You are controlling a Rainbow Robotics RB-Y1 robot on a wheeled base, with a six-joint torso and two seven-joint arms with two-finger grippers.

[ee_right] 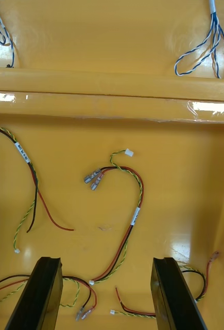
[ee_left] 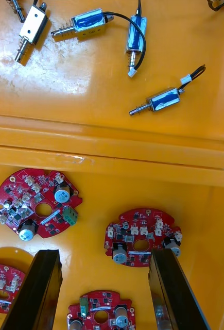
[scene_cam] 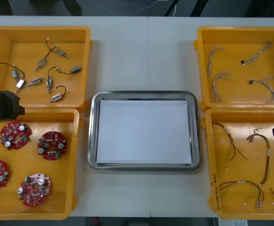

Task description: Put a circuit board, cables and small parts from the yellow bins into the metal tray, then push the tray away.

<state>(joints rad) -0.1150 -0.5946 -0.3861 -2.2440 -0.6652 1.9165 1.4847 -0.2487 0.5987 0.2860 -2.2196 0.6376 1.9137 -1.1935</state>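
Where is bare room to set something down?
Bare: the white inside of the metal tray and the table strips around it. Crowded: the circuit boards under the left gripper, the red and yellow cables under the right gripper.

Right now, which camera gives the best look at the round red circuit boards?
The left wrist view: circuit boards lie close to the open left gripper, their parts plain. The front view shows all four, smaller. The right wrist view faces cables.
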